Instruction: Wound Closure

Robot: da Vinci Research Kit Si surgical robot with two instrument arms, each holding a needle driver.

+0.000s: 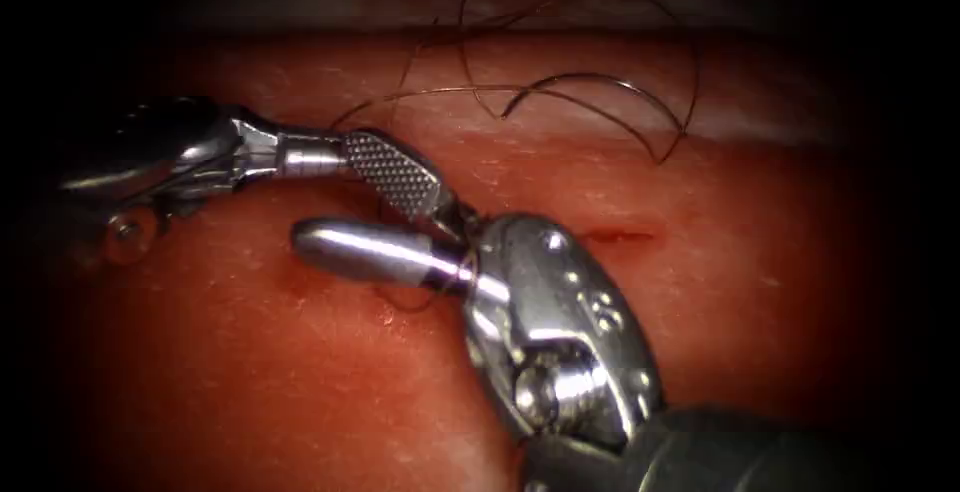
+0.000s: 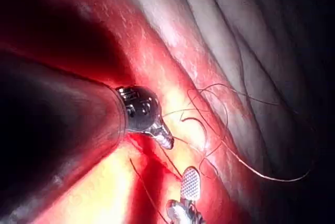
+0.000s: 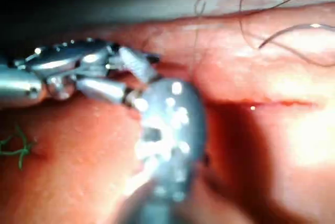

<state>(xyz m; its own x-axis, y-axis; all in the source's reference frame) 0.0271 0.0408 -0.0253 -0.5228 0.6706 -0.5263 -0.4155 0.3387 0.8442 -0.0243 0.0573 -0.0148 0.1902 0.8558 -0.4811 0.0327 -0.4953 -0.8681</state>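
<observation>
The right tool (image 1: 325, 192) comes in from the lower right with its jaws wide open and nothing between them. Its ridged jaw points up-left and its smooth jaw lies low over the tissue (image 1: 250, 372). The left tool (image 1: 335, 149) reaches in from the left, its jaws shut, its tip a short way from the ridged jaw's end. Dark thread (image 1: 560, 80) seems to run from the left tip and loops slack over the far tissue. In the left wrist view, thread (image 2: 230, 153) trails from the left tool's (image 2: 168, 141) tip. A short dark curve (image 1: 405, 299) shows under the smooth jaw; needle or thread, I cannot tell.
The cut (image 1: 622, 236) is a short red slit to the right of the right tool's wrist. A green thread knot (image 3: 18, 148) sits on the tissue in the right wrist view. A pale band of tissue (image 1: 760, 122) runs along the far edge.
</observation>
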